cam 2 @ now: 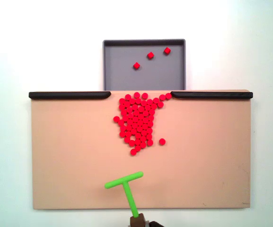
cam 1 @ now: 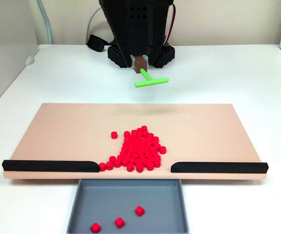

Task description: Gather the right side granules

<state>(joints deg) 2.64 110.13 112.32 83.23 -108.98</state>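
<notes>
The granules are tiny bright red pieces heaped in the middle of the tan board, reaching into the gap between two black rails. One stray granule lies just beside the heap. Three more rest in the grey tray below the gap. My gripper is shut on the brown handle of a green T-shaped stick. The stick's crossbar hovers over the board's far edge, well apart from the heap.
Black rails line the board's tray-side edge on both sides of the gap. The arm's black base stands behind the board on the white table. Bare board lies to either side of the heap.
</notes>
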